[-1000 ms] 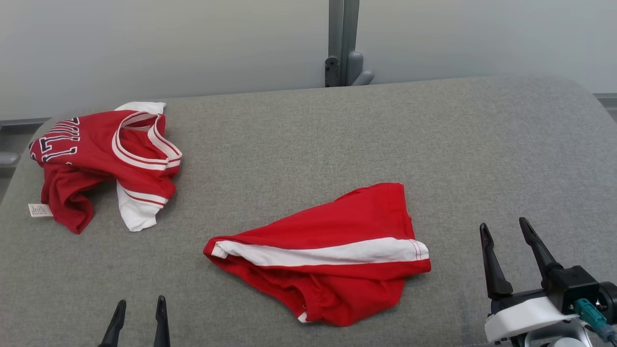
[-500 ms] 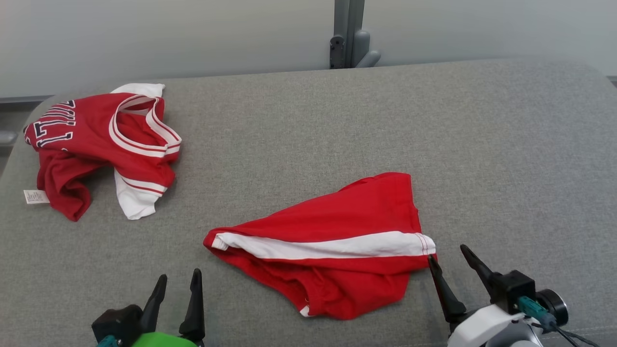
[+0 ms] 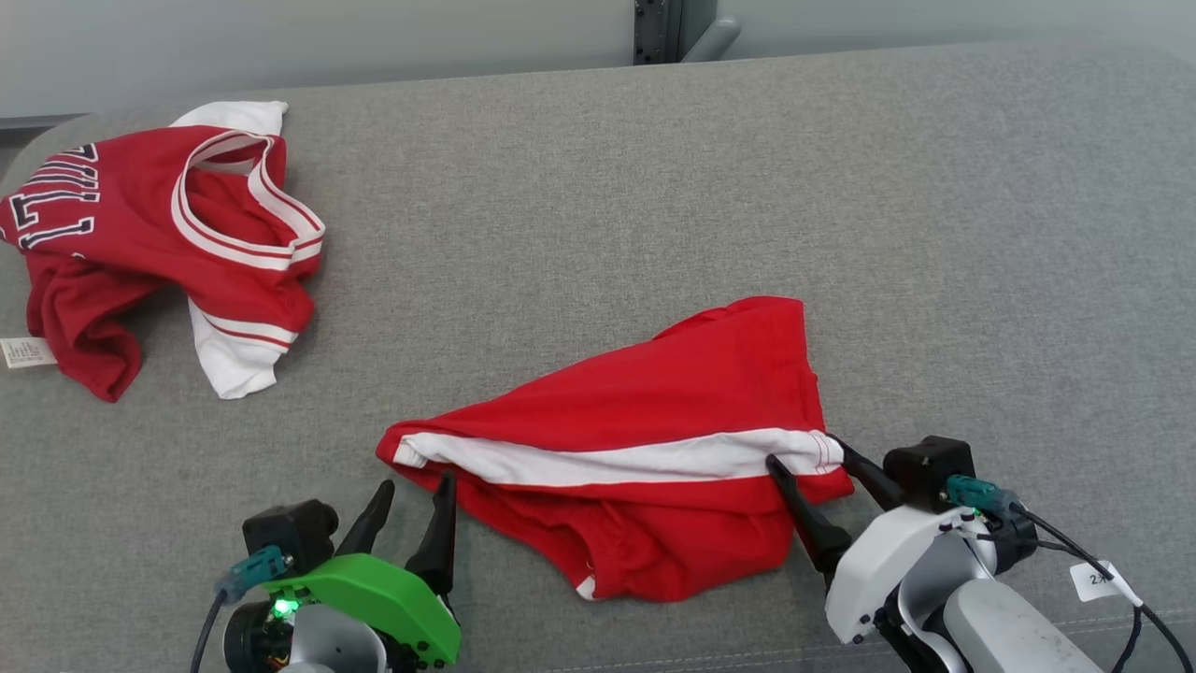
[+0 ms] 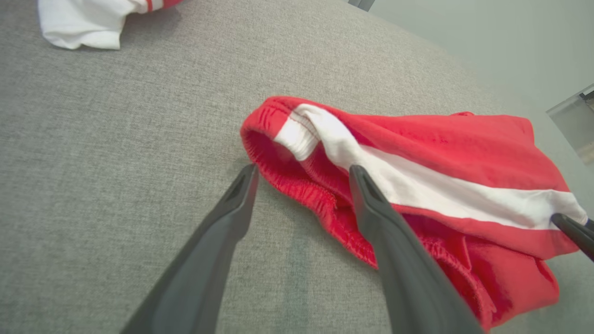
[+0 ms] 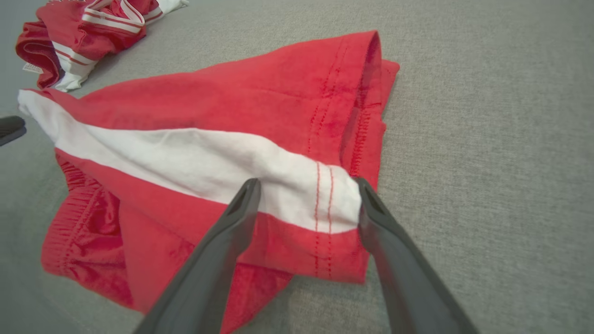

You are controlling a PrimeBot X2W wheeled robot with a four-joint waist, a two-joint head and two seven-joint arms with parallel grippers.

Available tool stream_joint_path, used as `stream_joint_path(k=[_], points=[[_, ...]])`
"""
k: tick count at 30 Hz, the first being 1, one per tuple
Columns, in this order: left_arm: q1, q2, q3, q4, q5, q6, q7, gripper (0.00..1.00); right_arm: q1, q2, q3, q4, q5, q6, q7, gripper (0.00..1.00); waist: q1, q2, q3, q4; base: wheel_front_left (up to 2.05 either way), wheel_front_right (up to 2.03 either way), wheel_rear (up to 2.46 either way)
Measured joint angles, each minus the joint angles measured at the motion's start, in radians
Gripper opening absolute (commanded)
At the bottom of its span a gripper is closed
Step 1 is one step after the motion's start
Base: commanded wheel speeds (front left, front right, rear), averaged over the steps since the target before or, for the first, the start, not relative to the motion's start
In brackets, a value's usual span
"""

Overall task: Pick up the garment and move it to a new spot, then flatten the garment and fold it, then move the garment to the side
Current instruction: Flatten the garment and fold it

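Shorts (image 3: 635,449), red with a white stripe (image 3: 617,463), lie rumpled on the near middle of the grey surface (image 3: 654,187), and both arms are right on them. Right gripper (image 3: 802,451) is spread wide and straddling the right-hand hem, just where the stripe ends: one finger over the cloth, the other at the very edge. Left gripper (image 3: 418,482) is just as wide at the left end, one finger on bare surface just beside the elastic waistband (image 4: 297,185), the other over the red cloth. Nothing pinched on either side, and no corner is raised off the surface.

So, by my read, we are at the very first step: the grasp is lined up but not made. The lift, the move to a new spot, the flattening, the fold and the shift aside are all to come.

Further out, far left, a red and white jersey (image 3: 159,234) sits in a heap well apart, a small label (image 3: 26,352) sticking out; its left side is cut off at the frame edge and the lettering is only partly readable. Whether the fingertips actually press into the shorts is hard to say from these angles, and the layers tucked beneath are hidden.
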Motion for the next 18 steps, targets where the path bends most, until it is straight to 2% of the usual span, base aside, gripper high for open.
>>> stream_joint_path(k=[6, 12, 18], points=[[-0.019, 0.005, 0.007, 0.006, -0.006, 0.021, 0.012, 1.0, -0.002, -0.035, 0.043, -0.048, 0.064, 0.0, 0.041, 1.0, 0.0, 0.0, 0.007, -0.004, 0.0, 0.0, 0.0], [-0.023, 0.005, 0.0, -0.011, -0.049, 0.002, 0.015, 1.0, -0.004, -0.064, 0.063, -0.078, 0.09, 0.0, 0.049, 1.0, 0.0, 0.0, 0.004, -0.009, 0.0, 0.0, 0.0], [-0.028, 0.004, 0.006, -0.011, -0.082, 0.004, 0.004, 1.0, -0.006, -0.073, 0.072, -0.087, 0.094, 0.0, 0.046, 1.0, 0.0, 0.0, 0.0, -0.014, 0.0, 0.0, 0.0]])
